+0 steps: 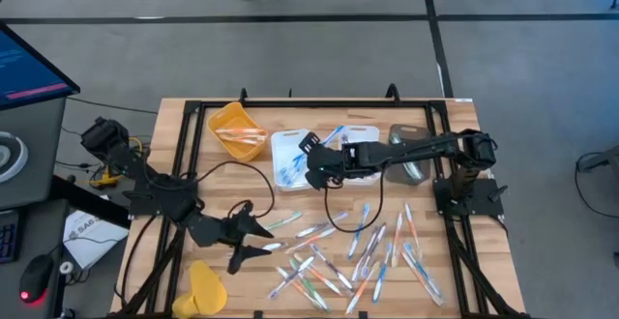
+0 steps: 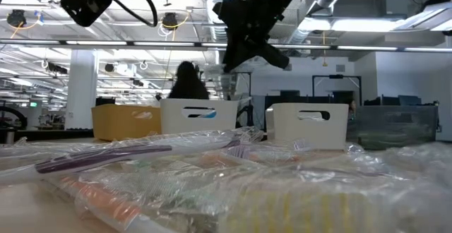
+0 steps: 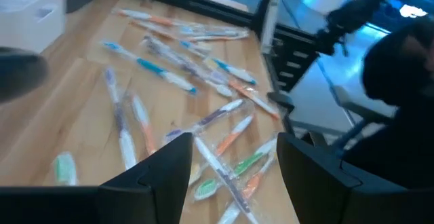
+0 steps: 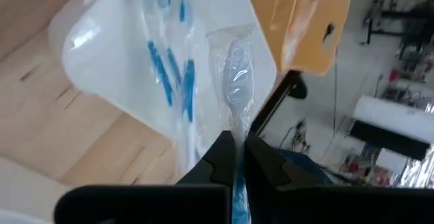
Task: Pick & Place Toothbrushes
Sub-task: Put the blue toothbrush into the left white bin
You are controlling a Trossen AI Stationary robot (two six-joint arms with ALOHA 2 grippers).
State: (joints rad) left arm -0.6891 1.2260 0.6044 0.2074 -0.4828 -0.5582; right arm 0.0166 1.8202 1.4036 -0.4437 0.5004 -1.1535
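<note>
A wrapped blue toothbrush [image 4: 237, 75] is pinched in the right tool [image 4: 239, 157], which hangs over the white tray [image 1: 279, 145] at the table's [image 1: 184, 135] 12 o'clock. More blue brushes [image 4: 163, 68] lie inside that tray. The loose toothbrushes [image 1: 358, 256] spread toward 5 o'clock. The left tool [image 1: 259, 234], fingers spread and empty, hovers at 7 o'clock beside them.

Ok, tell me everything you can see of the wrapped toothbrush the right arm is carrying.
The clear-wrapped toothbrush with a pale head and blue handle is pinched between the shut jaws of the right gripper. Its head points away from the wrist, hanging above the white plastic tray that already holds blue-handled brushes. The wrapper looks crinkled. Only the jaws touch it.
</note>
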